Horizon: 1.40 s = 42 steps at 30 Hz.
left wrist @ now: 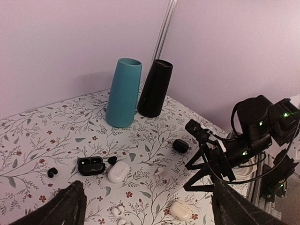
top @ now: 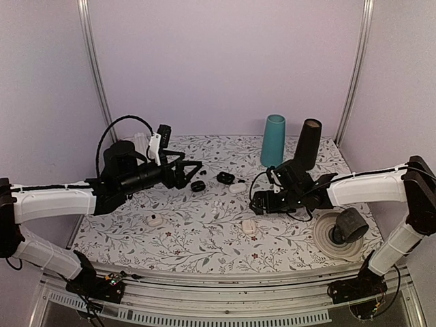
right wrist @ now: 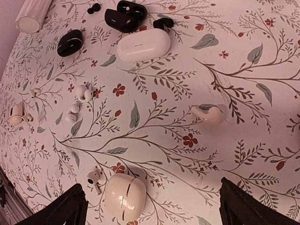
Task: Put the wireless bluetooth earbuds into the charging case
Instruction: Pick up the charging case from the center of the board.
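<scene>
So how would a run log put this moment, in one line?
left fingers open, empty | right fingers open, empty, near charging case | case shut | earbuds loose on table

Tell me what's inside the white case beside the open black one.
The white case lies shut, so only its glossy shell shows. Its lid covers whatever is inside; two white buds lie loose nearby.
</scene>
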Each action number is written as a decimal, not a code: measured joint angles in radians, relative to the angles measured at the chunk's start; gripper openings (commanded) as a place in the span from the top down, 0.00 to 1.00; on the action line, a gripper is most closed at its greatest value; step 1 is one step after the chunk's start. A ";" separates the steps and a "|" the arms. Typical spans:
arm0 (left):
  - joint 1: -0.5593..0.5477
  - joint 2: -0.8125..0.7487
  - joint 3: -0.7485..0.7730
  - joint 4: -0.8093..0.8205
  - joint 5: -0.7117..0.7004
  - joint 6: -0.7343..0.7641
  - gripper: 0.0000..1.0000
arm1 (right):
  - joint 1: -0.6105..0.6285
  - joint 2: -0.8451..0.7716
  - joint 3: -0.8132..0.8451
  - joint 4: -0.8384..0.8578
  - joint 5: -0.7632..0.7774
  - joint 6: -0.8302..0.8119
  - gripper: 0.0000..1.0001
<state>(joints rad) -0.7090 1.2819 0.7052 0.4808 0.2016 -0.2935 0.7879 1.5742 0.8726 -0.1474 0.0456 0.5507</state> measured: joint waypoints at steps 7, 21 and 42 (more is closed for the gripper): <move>0.000 0.002 0.000 0.000 0.000 -0.006 0.06 | 0.031 0.061 0.044 -0.040 0.000 0.017 0.14; 0.000 0.017 0.000 -0.004 0.001 -0.014 0.06 | 0.127 0.234 0.208 -0.218 0.060 0.079 0.34; 0.000 0.032 0.001 -0.003 0.017 -0.018 0.07 | 0.174 0.328 0.294 -0.303 0.103 0.108 0.51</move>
<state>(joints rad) -0.7090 1.3136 0.7059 0.4774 0.2188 -0.3115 0.9623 1.9018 1.1671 -0.4507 0.1482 0.6582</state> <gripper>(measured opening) 0.929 0.544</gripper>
